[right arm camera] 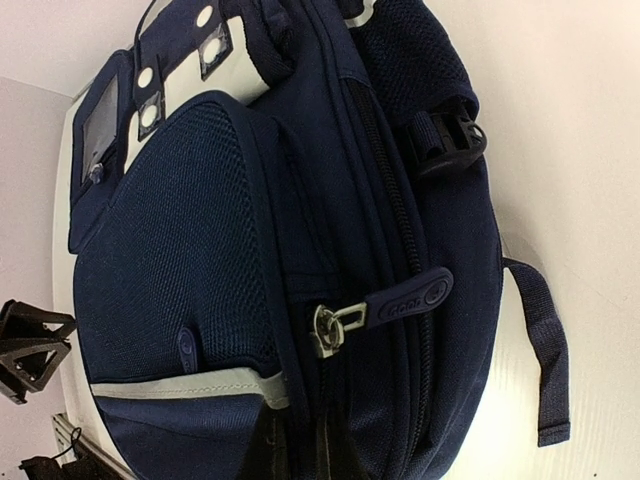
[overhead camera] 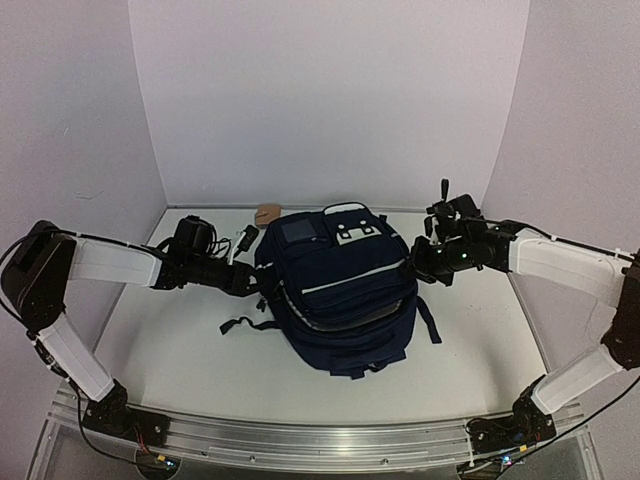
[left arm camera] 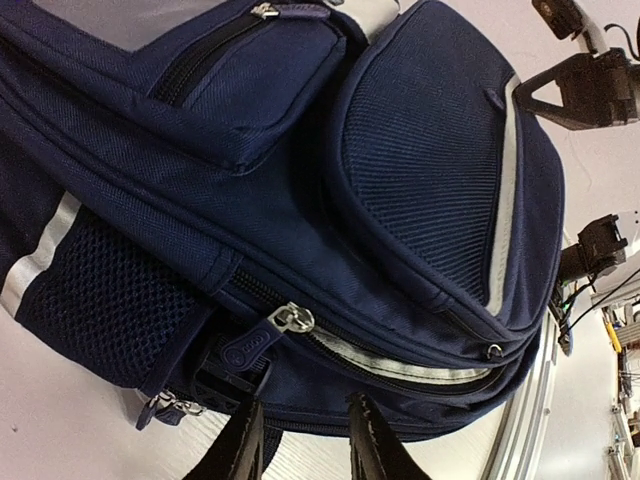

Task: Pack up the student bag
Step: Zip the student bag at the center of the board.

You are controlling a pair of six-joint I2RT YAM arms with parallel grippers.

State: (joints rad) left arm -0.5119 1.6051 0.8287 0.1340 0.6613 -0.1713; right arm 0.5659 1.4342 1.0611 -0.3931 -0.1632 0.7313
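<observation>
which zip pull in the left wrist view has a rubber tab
The side-zip pull on the student bag, just above the left pincer. The small pocket's pull up top has one too.

Centre of tabletop (overhead camera: 170,350) blocked by student bag (overhead camera: 335,290), flanked left and right by left gripper (overhead camera: 260,282) and right gripper (overhead camera: 413,267) close at its sides. Loose straps (overhead camera: 243,325) trailing off bag's near-left. Small tan object (overhead camera: 267,213) at far edge. Open passage along near edge and both near corners.
</observation>
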